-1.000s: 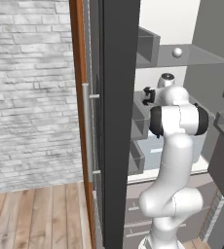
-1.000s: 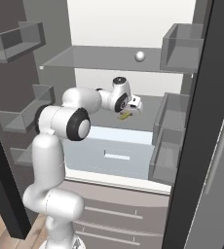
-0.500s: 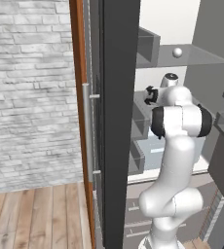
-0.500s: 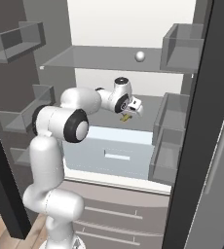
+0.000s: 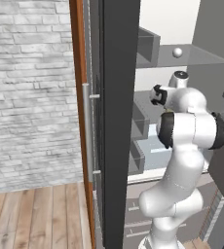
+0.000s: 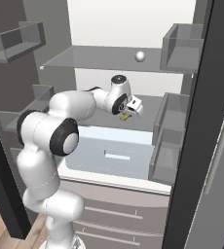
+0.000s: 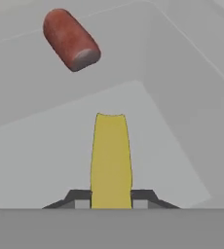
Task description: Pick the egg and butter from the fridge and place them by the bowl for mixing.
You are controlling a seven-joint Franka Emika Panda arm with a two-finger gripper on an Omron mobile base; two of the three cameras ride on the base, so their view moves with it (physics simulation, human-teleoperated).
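A brick wall (image 5: 31, 92) and plank floor (image 5: 36, 214) sit at far left in the left base view, beside a wooden edge (image 5: 78, 73) and the dark open door of the fridge (image 5: 116, 121) with its slim silver handle (image 5: 87, 129). Right of the door, the white arm (image 5: 182, 160) rises and reaches into the pale interior, below a glass shelf carrying the egg (image 5: 177, 52).

In the right base view, grey door shelves (image 6: 24, 41) hang at left; the arm (image 6: 50, 141) bends from lower left toward the middle shelf, where the claw (image 6: 128, 114) points down at the butter (image 6: 126, 117), a sliver of yellow under the white hand. The egg (image 6: 140, 56) rests on the glass shelf above, well apart from the claw. Pale drawers (image 6: 116, 155) lie below, and more door shelves (image 6: 175, 131) stand at right.

The hand view shows the claw (image 7: 111, 202) clamped on the butter (image 7: 111, 160): the yellow bar stands between the two dark fingertips (image 7: 77, 197), which press in from either side. A reddish-brown sausage-like cylinder (image 7: 71, 40) lies beyond it at upper left on the grey shelf floor (image 7: 41, 155).
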